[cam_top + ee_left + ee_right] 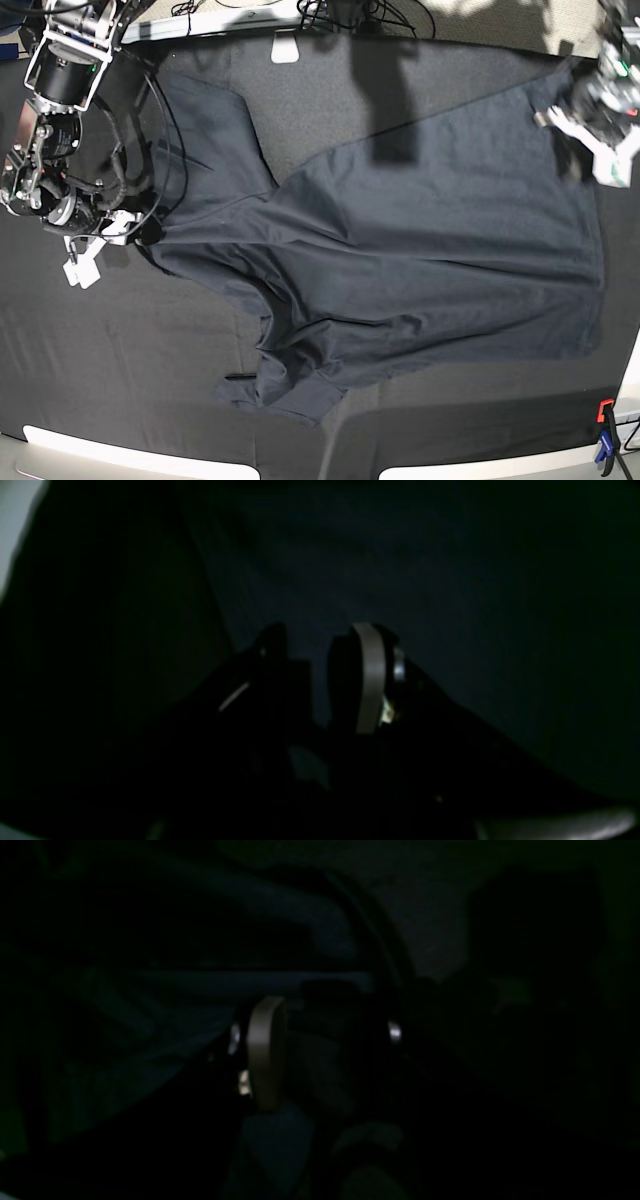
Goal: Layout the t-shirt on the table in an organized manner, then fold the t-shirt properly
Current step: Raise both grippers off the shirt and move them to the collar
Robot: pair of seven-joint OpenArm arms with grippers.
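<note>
The dark navy t-shirt (420, 250) lies spread across the black-clothed table (120, 370), creased, with a sleeve bunched near the front (290, 395). My right gripper (148, 232) is at the shirt's left edge, which is drawn to a point there. In the right wrist view (325, 1040) the space between the jaws is empty. My left gripper (558, 112) is over the shirt's far right corner. In the left wrist view (307, 650) its fingers stand a little apart, with navy cloth (425, 570) spread beyond them.
A white patch (285, 50) and cables (350, 12) lie along the table's far edge. An orange-and-blue clamp (604, 432) sits at the front right corner. A pale rim (120, 448) runs along the front edge. The white piece by the right arm is part of its gripper.
</note>
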